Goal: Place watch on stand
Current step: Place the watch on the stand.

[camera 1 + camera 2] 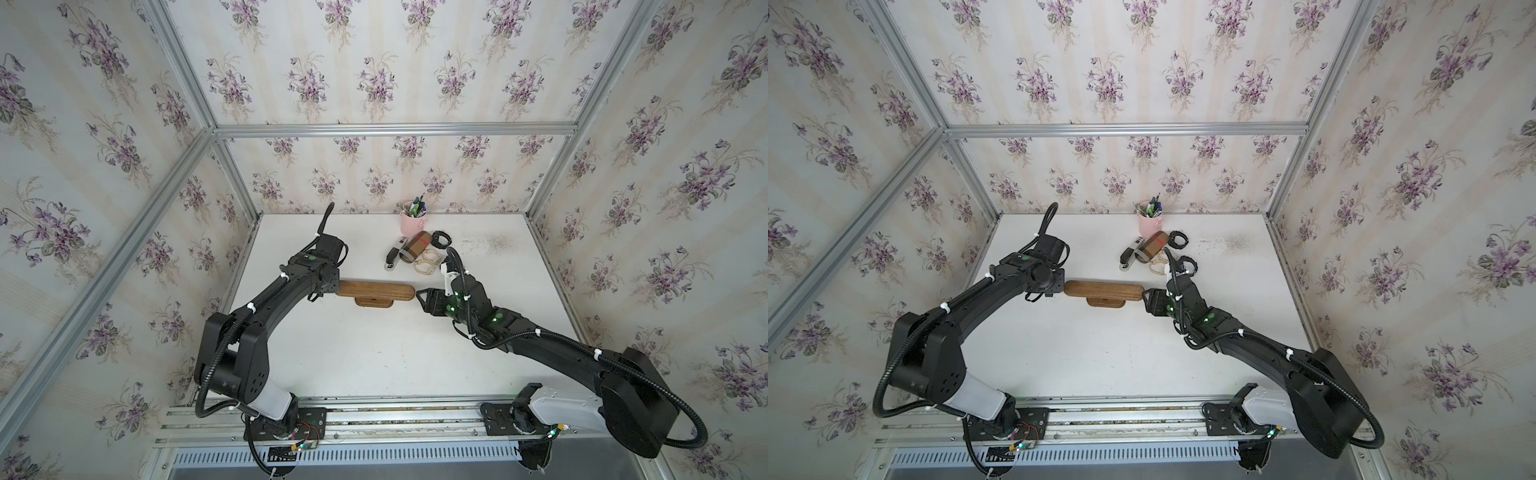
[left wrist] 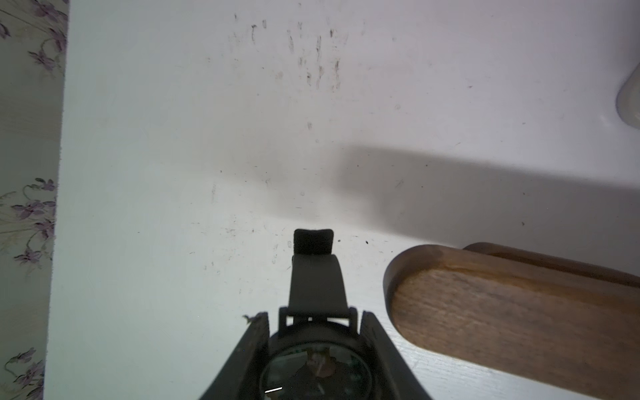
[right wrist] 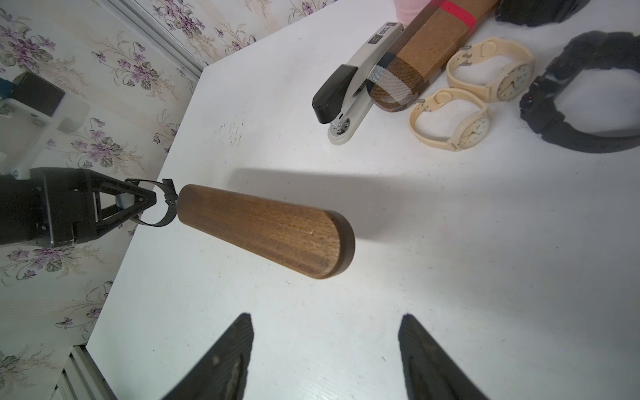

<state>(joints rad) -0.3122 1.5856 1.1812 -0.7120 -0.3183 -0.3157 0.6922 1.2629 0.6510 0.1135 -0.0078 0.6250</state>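
Finds the black round-faced wristwatch [image 2: 317,367] pinched by its case in the left hand [image 2: 315,332], jaws partly closed around it, strap loop projecting ahead. Places the long dark-brown wooden stand [image 1: 376,289] mid-way across the white tabletop [image 1: 374,353], bar lying left to right above its oval base. Notes in the right wrist view the strap loop at the bar's left rounded end, opening facing along the bar; touching or just short, cannot tell. Finds the right hand [image 3: 327,322] spread wide and empty, just off the bar's right end. Judges the left hand the one placed for the job: calls for travel rightward along the bar's long axis to thread the loop on. Flags a risk of the strap catching on the rounded end.
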